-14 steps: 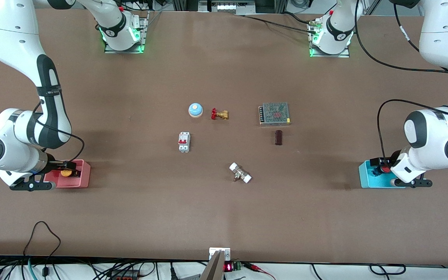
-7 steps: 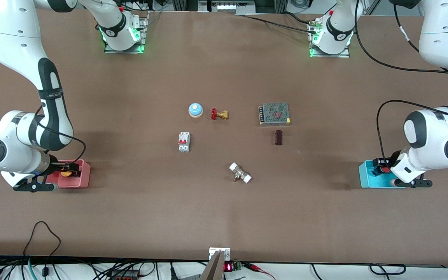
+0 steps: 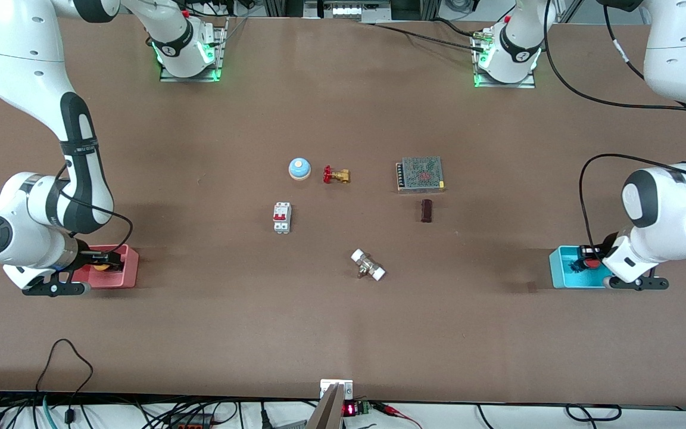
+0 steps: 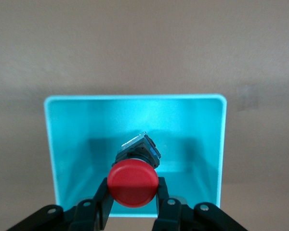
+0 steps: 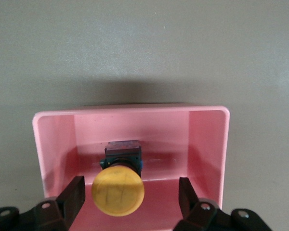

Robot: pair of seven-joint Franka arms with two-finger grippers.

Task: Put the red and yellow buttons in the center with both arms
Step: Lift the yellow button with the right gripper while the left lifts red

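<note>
Looking down at the brown tabletop [image 3: 200, 333], we see our left gripper [image 4: 133, 211] low in the square cyan tray [image 3: 560, 269] at the left arm's end. Its jaws sit tight on both sides of the round red push button [image 4: 133, 183], so they hold it. The red cap faces the wrist camera and the button's short black body points down into the tray.

Our right gripper [image 5: 131, 199] is low in the square pink tray [image 3: 127, 271] at the right arm's end. Its jaws stand wide. The round yellow push button [image 5: 118, 191] is between them, and we see a gap on each side of it. It rests in the pink tray.

Both buttons are well apart from the middle of the tabletop. In the middle lie a blue-domed round bell [image 3: 299, 168] and, just beside it, a small brass valve with a red wheel [image 3: 336, 174]. Nearer to the front camera is a white switch box with red levers [image 3: 281, 217]. A grey metal mesh box [image 3: 420, 174] lies toward the left arm's end.
</note>
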